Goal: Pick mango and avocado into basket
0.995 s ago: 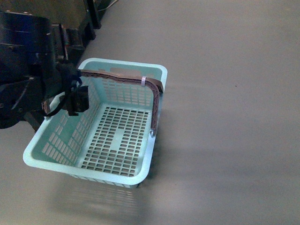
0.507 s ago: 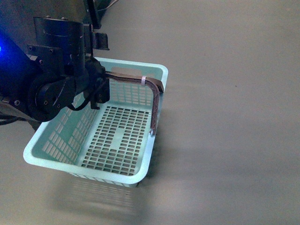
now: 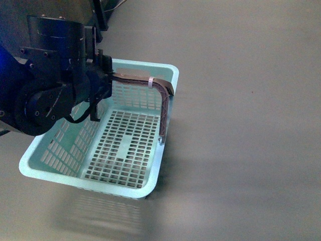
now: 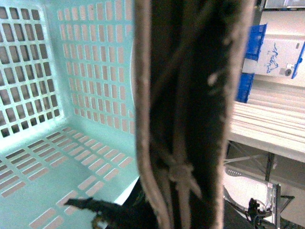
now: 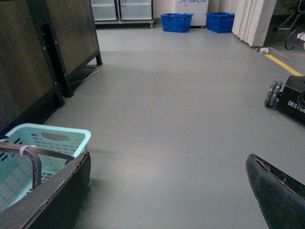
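the left arm [image 3: 50, 95] blocks the far left corner of the basket [image 3: 145, 187] and the end of its handle [image 3: 156, 85], the left wrist cam has that handle so close it's fuzzy and cut off at both ends, and the fingers [image 5: 279, 191] of the right gripper [image 5: 167, 161] run off the picture's edge

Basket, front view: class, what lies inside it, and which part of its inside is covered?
Only the bare perforated floor and walls of the basket show; no fruit lies there. The left arm covers the inside's far left corner, so that part cannot be checked.
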Controlling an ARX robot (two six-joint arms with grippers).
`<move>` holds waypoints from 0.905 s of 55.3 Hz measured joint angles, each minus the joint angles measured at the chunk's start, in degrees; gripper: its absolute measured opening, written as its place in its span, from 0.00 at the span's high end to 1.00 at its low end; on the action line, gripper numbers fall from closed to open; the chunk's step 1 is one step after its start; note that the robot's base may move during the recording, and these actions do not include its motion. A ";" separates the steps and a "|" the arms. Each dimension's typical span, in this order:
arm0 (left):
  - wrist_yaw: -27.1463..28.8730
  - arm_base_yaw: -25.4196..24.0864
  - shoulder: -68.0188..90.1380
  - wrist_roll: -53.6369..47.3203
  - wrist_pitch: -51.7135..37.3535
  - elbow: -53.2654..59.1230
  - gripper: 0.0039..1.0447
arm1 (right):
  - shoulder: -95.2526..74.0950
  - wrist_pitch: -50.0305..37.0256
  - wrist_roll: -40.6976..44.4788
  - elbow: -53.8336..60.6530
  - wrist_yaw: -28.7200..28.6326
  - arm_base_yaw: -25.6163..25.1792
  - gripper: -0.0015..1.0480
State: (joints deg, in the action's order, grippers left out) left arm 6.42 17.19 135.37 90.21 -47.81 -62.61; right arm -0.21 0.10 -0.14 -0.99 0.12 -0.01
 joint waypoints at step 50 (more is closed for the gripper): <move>10.43 9.33 -65.20 -20.59 11.96 30.05 0.95 | 0.02 0.02 0.00 0.00 0.00 0.00 0.08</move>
State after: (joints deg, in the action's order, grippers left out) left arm 16.84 26.52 70.17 69.63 -35.86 -32.56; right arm -0.19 0.12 -0.14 -0.99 0.12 -0.01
